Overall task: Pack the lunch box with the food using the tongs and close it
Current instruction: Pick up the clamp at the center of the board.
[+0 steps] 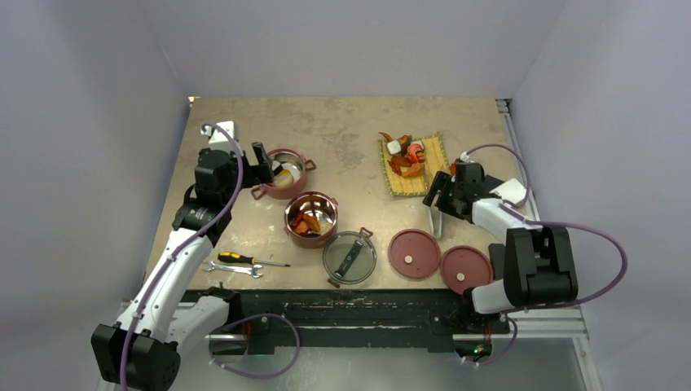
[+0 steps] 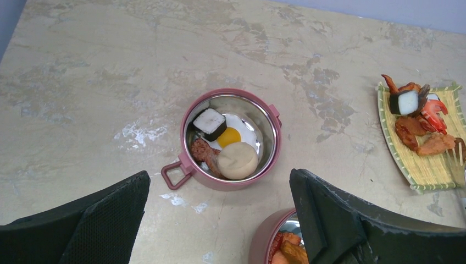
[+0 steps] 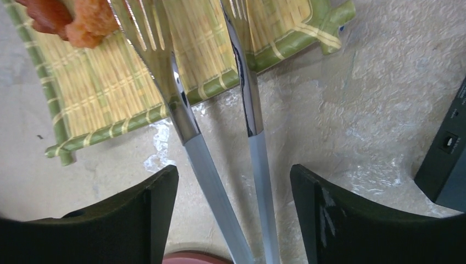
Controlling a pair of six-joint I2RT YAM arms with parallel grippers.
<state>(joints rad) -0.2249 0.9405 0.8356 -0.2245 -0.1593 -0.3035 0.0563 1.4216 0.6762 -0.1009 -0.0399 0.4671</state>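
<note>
The lunch box stands as two red bowls. The far bowl point(image 2: 237, 182) holds a fried egg point(image 2: 237, 135), a beige bun point(image 2: 237, 160) and a black-and-white cube. The near bowl point(image 1: 330, 233) holds orange chunks. My left gripper point(image 2: 220, 190) hovers open high up, just left of the far bowl, touching nothing. The silver tongs point(image 3: 189, 129) lie on the table with their tips on the yellow mat point(image 3: 110, 93). My right gripper point(image 3: 234, 184) is open around the tongs' arms, and both fingers point(image 3: 151, 212) stand apart from the metal. More food point(image 1: 406, 155) sits on the mat.
A dark see-through lid point(image 1: 350, 257) and two red disc lids point(image 1: 414, 253) point(image 1: 466, 269) lie near the front edge. A screwdriver point(image 1: 244, 260) and a wrench point(image 1: 232, 268) lie at the front left.
</note>
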